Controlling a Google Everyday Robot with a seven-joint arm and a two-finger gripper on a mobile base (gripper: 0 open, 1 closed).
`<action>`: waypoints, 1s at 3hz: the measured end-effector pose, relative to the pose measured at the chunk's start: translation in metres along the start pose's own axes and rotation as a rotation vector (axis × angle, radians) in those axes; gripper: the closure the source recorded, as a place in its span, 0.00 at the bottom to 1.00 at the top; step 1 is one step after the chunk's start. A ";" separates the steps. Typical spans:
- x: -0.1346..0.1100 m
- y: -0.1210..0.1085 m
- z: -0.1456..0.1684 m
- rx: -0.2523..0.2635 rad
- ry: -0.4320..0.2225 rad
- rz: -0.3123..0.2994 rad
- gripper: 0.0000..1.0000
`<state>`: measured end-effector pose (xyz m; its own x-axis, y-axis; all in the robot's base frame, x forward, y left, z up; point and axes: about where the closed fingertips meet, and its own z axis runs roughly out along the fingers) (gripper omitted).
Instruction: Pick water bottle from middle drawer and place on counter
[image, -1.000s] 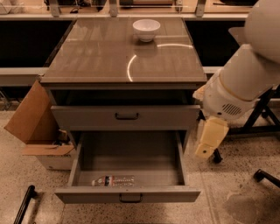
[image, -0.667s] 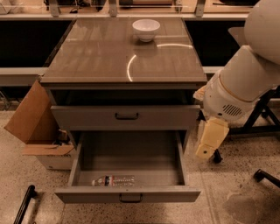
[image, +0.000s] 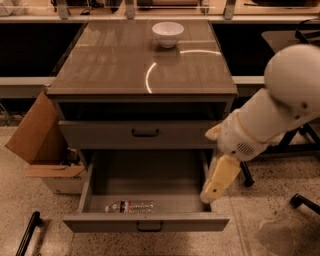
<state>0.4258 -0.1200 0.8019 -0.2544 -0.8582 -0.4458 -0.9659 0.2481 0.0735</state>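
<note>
Clear, white-capped water bottle (image: 129, 206) lies sideways against the open middle drawer's (image: 150, 172) near wall. The gripper (image: 212, 187) hangs at the drawer's right, apart from the bottle; it is fully open.

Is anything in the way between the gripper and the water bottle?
Nothing visible. The gripper hangs at the open middle drawer's right side. The water bottle lies near the front wall, to its left, with only bare drawer floor between.

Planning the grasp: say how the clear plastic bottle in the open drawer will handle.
Lying on its side, the clear plastic bottle probably rolls if nudged. Its smooth plastic may slip. The gripper hangs at the right edge of the grey metal drawer.
</note>
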 end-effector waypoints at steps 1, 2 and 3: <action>-0.003 0.013 0.084 -0.113 -0.051 0.052 0.00; -0.017 0.025 0.172 -0.185 -0.079 0.100 0.00; -0.017 0.025 0.172 -0.187 -0.077 0.099 0.00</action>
<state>0.4140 -0.0222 0.6582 -0.3509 -0.7951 -0.4947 -0.9303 0.2358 0.2810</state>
